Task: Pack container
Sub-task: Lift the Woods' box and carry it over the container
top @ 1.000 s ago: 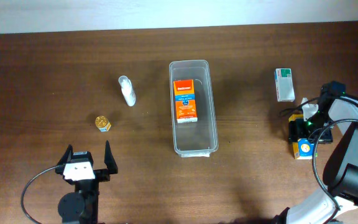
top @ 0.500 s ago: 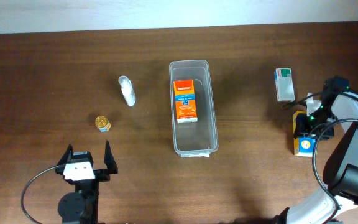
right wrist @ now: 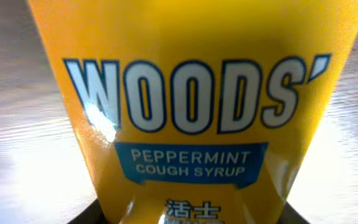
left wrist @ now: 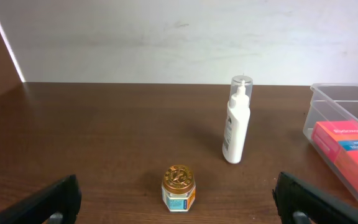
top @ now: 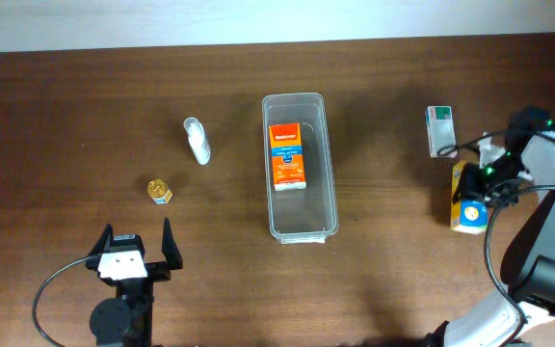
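The clear plastic container [top: 303, 214] lies lengthwise at the table's middle with an orange box [top: 287, 156] flat inside it. At the right edge my right gripper [top: 482, 181] is shut on a yellow "Woods' Peppermint Cough Syrup" box [top: 464, 200]. That box [right wrist: 191, 93] fills the right wrist view, and only dark finger corners show beneath it. My left gripper [top: 135, 249] stands open near the front left, holding nothing. Ahead of it are a small gold-lidded jar [left wrist: 179, 188] and a white pump bottle [left wrist: 237, 121].
A green-and-white box [top: 440, 130] lies just beyond the right gripper. The jar [top: 159, 190] and bottle [top: 197, 141] sit left of the container, whose far left corner [left wrist: 328, 93] shows at the right of the left wrist view. A pale wall borders the table's far edge.
My right gripper has narrowed onto the yellow box and carried it a little toward the far side. The left arm has not moved.
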You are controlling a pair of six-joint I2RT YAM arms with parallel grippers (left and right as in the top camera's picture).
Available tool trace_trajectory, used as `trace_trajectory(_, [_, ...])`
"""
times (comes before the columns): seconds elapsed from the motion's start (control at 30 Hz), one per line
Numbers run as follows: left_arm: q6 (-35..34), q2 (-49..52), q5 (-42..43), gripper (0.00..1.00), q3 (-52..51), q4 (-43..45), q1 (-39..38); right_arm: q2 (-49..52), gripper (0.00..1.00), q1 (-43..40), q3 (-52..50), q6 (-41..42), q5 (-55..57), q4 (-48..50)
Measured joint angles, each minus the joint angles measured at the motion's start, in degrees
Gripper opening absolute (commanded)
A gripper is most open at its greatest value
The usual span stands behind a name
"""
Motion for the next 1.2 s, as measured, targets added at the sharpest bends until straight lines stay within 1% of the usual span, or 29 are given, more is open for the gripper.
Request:
trace_trajectory(0.07, [0.00,0.00,0.00,1.00,0.00,0.00,0.00,0.11,0.40,0.02,3.43,1.05,-3.19,-2.36])
trace_trajectory(0.13, [0.00,0.00,0.00,0.99,0.00,0.00,0.00,0.22,0.37,0.13,8.09,2.12,-7.15,-5.64])
trace_trajectory(0.27, [0.00,0.00,0.00,1.00,0.00,0.00,0.00,0.22,0.36,2.10,18.62,3.41,-15.32,-11.15])
trace_trajectory(0.4, [0.00,0.00,0.00,0.99,0.00,0.00,0.00,0.22,0.37,7.56,28.02,5.79,-19.82,-12.59])
trace_trajectory(0.5, [0.00,0.00,0.00,1.00,0.00,0.00,0.00,0.22,0.37,14.19,33.42,8.20,-21.51,-11.45])
trace_trajectory(0.67, [0.00,0.00,0.00,0.99,0.00,0.00,0.00,0.22,0.42,25.00,35.32,13.92,-20.52,-7.15])
trace_trajectory(0.87, [0.00,0.00,0.00,0.99,0.00,0.00,0.00,0.66,0.42,36.65,35.32,21.66,-13.94,-4.07])
trace_trajectory(1.07, [0.00,0.00,0.00,0.99,0.00,0.00,0.00,2.45,0.42,44.41,35.32,29.00,-6.97,-2.84])
trace_trajectory(1.2, [0.00,0.00,0.00,0.99,0.00,0.00,0.00,5.97,0.42,47.43,35.32,31.54,-4.63,-1.88])
